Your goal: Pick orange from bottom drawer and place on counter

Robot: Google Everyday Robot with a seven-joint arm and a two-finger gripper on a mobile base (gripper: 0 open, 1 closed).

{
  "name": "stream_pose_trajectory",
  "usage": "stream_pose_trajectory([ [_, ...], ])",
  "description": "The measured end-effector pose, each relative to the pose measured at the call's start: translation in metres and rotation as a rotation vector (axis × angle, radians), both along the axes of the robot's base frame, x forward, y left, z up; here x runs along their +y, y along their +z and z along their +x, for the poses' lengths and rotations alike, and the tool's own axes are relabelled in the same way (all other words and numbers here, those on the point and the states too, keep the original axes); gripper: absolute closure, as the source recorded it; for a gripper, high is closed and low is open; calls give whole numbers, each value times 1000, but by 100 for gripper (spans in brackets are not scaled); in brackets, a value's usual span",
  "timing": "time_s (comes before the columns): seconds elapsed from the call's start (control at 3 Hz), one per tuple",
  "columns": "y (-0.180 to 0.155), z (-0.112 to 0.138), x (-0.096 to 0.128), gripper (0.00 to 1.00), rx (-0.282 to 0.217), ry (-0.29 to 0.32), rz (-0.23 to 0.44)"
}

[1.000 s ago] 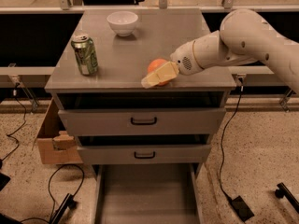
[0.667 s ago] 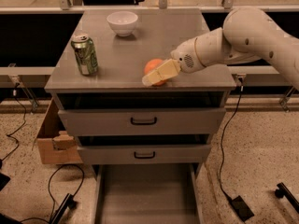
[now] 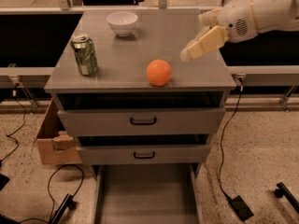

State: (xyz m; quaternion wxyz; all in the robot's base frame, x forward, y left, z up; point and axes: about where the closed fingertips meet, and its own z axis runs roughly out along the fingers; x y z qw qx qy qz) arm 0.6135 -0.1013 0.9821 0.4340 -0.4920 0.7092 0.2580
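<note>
The orange [image 3: 159, 72] rests on the counter [image 3: 154, 34], near its front edge and a little right of centre. My gripper [image 3: 193, 37] hovers above the counter's right side, up and to the right of the orange and apart from it. It is open and holds nothing, and one tan finger [image 3: 205, 43] slants down towards the orange. The bottom drawer [image 3: 147, 197] is pulled out at floor level, and its grey tray shows nothing inside.
A green soda can [image 3: 85, 55] stands at the counter's left front and a white bowl [image 3: 122, 22] at the back. The two upper drawers [image 3: 142, 121] with black handles stand slightly ajar. A cardboard box [image 3: 52, 141] and cables [image 3: 56, 190] lie on the floor to the left.
My gripper has let go of the orange and drawn back up and to the right. The orange now sits alone on the counter.
</note>
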Motion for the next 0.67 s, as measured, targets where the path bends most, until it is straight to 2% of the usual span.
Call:
stream_pose_trajectory([
  [0.33, 52, -37, -39, 0, -82, -30, -103],
  [0.67, 85, -78, -67, 0, -167, -211, -279],
])
